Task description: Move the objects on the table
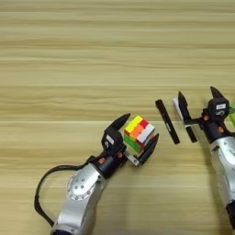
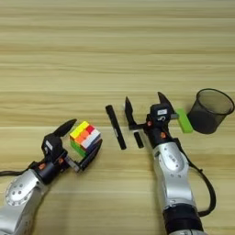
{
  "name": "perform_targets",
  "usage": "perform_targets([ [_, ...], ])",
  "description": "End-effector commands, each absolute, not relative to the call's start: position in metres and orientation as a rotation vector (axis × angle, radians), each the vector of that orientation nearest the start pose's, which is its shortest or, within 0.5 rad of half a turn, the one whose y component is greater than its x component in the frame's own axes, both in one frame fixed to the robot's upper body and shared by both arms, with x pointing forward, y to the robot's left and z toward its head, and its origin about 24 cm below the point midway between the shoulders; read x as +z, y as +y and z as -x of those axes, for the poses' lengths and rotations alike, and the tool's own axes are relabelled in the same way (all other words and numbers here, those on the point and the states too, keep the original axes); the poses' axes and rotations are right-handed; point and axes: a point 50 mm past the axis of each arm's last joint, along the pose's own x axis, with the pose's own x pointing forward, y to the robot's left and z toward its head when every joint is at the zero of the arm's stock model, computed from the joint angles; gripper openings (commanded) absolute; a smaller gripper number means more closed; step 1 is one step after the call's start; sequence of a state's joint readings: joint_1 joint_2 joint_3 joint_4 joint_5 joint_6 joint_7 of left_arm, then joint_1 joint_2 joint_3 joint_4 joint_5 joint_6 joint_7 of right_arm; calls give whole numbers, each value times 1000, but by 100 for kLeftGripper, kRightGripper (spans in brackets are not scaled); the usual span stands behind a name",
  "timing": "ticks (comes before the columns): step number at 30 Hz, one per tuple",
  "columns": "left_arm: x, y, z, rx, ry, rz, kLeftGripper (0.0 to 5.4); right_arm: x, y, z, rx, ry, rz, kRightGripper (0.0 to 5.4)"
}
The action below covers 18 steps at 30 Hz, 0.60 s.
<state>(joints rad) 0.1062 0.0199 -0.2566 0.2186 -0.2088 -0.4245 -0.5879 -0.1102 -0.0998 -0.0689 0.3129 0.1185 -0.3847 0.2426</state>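
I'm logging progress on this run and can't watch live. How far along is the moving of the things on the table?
Nothing looks finished. In hand: the left gripper is open around the puzzle cube, which sits on the table. The right gripper is open over the white pen. Left: the black marker lies untouched between them.

Both arms low on frame, left end effector (image 1: pixel 135 141) & right end effector (image 2: pixel 144 108) fingers spread.

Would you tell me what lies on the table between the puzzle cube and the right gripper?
The black marker lies between the puzzle cube and the right gripper, in both views.
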Motion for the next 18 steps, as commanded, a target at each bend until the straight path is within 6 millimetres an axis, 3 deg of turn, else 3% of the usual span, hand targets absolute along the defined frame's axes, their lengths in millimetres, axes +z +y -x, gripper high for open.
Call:
perform_targets([
  [1, 26, 91, -209, -682, -225, 261, 537, 38, -169, -270, 167, -200, 10, 540],
  [9, 41, 115, -217, -541, -310, 376, 537, 37, -169, -269, 175, -201, 11, 540],
  [18, 31, 147, -234, -259, -274, 222, 537, 39, -163, -265, 219, -216, 6, 540],
])
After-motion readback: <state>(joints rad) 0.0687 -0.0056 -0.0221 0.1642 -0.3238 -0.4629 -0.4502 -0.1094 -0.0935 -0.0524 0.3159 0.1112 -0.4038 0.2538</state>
